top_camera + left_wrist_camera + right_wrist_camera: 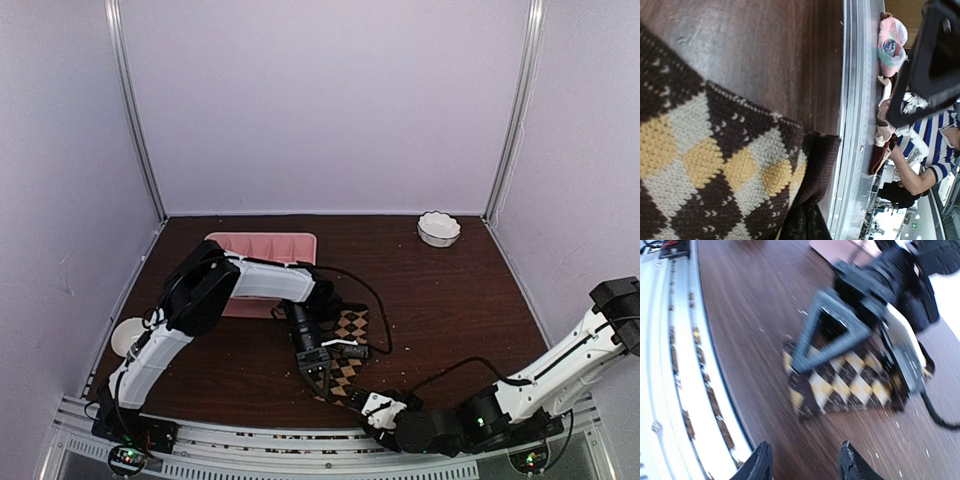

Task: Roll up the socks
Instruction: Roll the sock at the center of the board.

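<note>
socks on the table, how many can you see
1: a brown-and-tan checkered sock near the front edge of the table, under the left gripper. A second may be hidden beneath the left arm.

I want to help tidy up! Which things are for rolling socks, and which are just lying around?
For the job: checkered sock, left gripper down at it, right gripper nearby.
Just lying about: pink tray, white bowl.

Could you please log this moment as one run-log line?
left end effector shut, tip on checkered sock | right end effector open, clear of sock, by near edge
</note>
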Tool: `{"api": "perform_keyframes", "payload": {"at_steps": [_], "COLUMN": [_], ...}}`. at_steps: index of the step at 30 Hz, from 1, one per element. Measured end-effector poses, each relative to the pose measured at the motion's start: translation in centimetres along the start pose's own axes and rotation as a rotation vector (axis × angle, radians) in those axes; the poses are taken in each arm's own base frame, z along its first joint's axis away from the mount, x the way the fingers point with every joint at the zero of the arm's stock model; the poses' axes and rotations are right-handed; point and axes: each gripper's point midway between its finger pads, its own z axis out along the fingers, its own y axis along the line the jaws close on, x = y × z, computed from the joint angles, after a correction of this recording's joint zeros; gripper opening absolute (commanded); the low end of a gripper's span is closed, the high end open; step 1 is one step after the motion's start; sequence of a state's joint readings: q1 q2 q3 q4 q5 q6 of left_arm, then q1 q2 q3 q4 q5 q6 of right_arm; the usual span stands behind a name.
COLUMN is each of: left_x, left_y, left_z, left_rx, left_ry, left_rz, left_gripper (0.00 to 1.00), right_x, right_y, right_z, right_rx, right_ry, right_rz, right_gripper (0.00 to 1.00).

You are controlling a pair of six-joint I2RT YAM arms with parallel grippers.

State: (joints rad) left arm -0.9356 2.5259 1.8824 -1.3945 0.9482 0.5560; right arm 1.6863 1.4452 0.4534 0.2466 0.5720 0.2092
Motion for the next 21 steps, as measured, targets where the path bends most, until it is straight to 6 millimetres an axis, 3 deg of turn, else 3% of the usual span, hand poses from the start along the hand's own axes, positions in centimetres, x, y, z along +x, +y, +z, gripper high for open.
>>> {"api": "perform_keyframes", "payload": {"at_steps": [5,10,21], "left_x": [0.0,0.0,0.0], "left_y": [0.0,0.0,0.1], "left_z": [0.0,0.0,0.0], "left_rx": [0.027,0.027,0.020], "left_ry": [-0.010,-0.010,-0.005], "left_rz": [-0.031,-0.042,-0.052], "left_gripper": [0.00,0.00,0.00], "right_x": [-2.2,-1.5,-0.5], "right_y": [1.7,1.7,1.4], "right_z": [2.0,4.3,6.9], "right_rx": [-0.074,-0.097,-0.108], "right_ry": [-0.050,-0.029,0.007], "right_rz": [-0.059,-0.114,-0.175], "right_gripper": [0.39,0.37,0.25]}}
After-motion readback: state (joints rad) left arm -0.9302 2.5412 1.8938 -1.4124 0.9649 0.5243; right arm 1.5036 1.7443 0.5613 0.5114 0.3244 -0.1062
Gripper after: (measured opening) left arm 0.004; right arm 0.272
